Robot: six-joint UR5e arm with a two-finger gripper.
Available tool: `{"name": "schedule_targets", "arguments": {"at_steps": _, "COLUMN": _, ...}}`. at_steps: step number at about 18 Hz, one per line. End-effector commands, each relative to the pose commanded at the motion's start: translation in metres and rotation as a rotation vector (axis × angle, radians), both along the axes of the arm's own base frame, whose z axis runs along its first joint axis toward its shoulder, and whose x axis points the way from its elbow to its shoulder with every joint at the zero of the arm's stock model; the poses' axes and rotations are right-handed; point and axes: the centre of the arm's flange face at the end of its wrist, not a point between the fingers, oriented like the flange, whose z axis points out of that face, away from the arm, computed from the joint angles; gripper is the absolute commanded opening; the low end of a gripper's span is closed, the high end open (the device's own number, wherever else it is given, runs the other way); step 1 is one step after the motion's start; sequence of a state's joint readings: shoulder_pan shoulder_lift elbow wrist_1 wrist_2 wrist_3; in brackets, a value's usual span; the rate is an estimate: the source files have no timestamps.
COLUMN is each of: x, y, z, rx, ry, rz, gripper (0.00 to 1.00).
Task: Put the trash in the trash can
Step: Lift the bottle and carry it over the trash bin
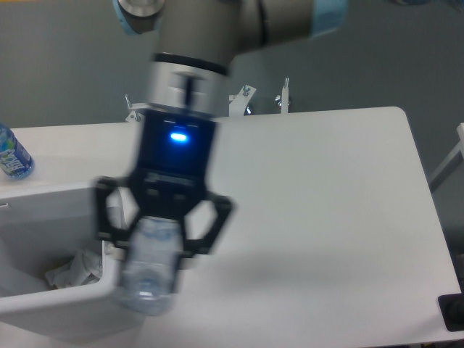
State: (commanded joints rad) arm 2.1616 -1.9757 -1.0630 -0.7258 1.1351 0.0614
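Crushed clear plastic bottle (151,272) hangs off the desk surface, clamped between the fingers of the black two-finger hand (156,243), positioned over the right rim of the white rectangular plastic trash can (65,304). Motion blur obscures the bottle's label. Inside the can lies a flat clear packet with white print (72,270), probably resting on the bottom. An uncrushed blue-labelled bottle (11,154) stands at the far left edge of the white desk (326,217).

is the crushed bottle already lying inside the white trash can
No, the crushed bottle is held between the jaws of the gripper, raised in front of the trash can rim.
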Motion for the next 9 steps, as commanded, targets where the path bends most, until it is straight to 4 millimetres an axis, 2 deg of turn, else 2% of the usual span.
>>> {"name": "schedule_targets", "arguments": {"at_steps": 3, "x": 0.036, "y": 0.014, "z": -0.024, "rx": -0.008, "ry": 0.000, "rz": -0.059, "gripper": 0.55}}
{"name": "schedule_targets", "arguments": {"at_steps": 6, "x": 0.060, "y": 0.026, "z": -0.049, "rx": -0.045, "ry": -0.021, "rz": -0.096, "gripper": 0.58}}
{"name": "schedule_targets", "arguments": {"at_steps": 7, "x": 0.060, "y": 0.027, "z": -0.054, "rx": -0.053, "ry": -0.024, "rz": -0.098, "gripper": 0.76}}
{"name": "schedule_targets", "arguments": {"at_steps": 8, "x": 0.061, "y": 0.028, "z": -0.055, "rx": -0.054, "ry": -0.021, "rz": -0.103, "gripper": 1.00}}
{"name": "schedule_targets", "arguments": {"at_steps": 9, "x": 0.062, "y": 0.027, "z": -0.055, "rx": -0.054, "ry": -0.020, "rz": -0.106, "gripper": 1.00}}
